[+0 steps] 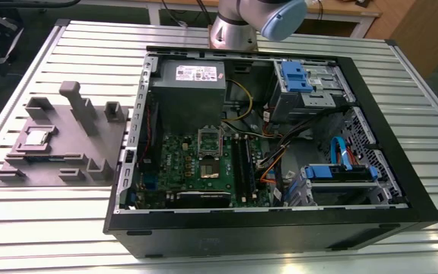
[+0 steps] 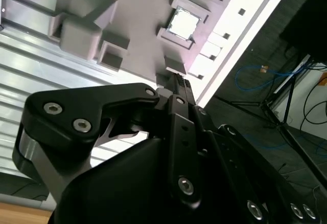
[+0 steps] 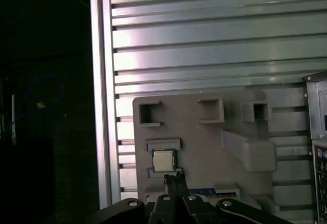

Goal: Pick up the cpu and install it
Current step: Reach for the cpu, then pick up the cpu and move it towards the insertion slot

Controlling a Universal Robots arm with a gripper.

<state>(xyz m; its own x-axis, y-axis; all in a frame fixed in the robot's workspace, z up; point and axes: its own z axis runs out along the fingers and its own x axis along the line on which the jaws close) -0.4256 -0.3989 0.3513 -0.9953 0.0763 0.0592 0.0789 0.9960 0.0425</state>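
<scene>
Jaws of the gripper (image 3: 174, 179) stand pressed together, tip against tip, and hover over the grey moulded plate (image 3: 204, 132). The cpu (image 3: 163, 160) lies flat in a shallow square seat of that plate with its silver top up. It sits just ahead of the jaw tips and lower than them, apart from them and not between them. How far the tips hang above it I cannot tell.

In the second wrist view the gripper (image 2: 179, 82) points toward the same bright square, the cpu (image 2: 184, 23), with low ridges of the plate (image 2: 138, 9) framing it.

In the exterior view the cpu (image 1: 36, 137) rests on the plate (image 1: 59, 165), which lies on the slatted metal desk (image 1: 74, 51). The plate is just beside the open computer case (image 1: 386, 171), whose motherboard (image 1: 196, 165) is well apart from the chip.
</scene>
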